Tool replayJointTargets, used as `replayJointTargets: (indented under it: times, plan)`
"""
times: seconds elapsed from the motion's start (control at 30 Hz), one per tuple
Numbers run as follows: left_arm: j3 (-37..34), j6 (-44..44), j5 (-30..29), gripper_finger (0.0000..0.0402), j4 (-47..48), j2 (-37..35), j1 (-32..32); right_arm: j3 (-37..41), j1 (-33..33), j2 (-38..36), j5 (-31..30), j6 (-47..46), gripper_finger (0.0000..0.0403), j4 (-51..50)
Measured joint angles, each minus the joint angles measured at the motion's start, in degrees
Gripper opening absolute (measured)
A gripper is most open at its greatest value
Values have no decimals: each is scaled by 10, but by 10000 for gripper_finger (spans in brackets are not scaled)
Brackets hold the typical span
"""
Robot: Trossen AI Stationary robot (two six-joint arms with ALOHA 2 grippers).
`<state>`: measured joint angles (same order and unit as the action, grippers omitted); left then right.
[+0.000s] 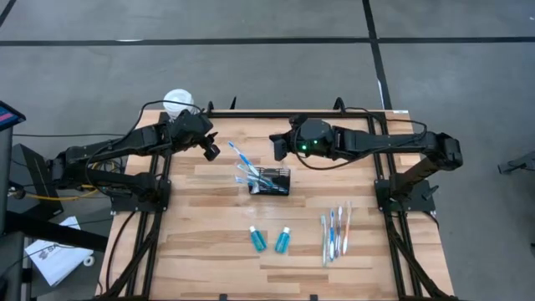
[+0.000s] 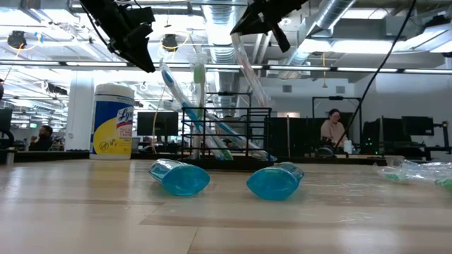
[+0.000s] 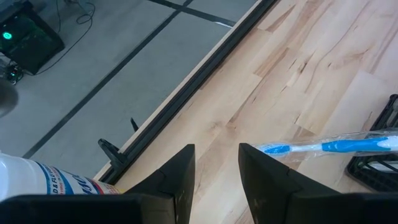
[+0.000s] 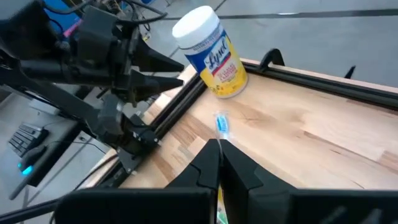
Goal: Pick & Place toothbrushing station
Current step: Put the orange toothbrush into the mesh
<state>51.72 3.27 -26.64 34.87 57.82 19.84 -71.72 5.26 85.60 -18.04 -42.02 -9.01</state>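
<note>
Roughly midway — the black mesh basket at the surface's centre holds some toothbrushes; two teal tubes and more toothbrushes wait toward five o'clock. Left gripper jaws part-open, empty; right gripper closed — empty.

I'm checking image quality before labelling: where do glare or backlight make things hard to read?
Low view: bright ceiling lights silhouette both arms, and the toothbrushes in the basket wash pale; the teal tubes stay clear. High view: even light, little shadow. Left wrist view: the wrapped toothbrush shows wrapper sheen. Right wrist view: the canister lid is glary.
</note>
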Motion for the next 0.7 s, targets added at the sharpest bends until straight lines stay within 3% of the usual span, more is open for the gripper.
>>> replayJointTargets:
  times: [0.43,0.7]
  plan:
    - [0,0,0,117,0,0,0,65,0,0,0,-22,0,71]
    - [0,0,0,117,0,0,0,67,-3,0,-1,-11,0,78]
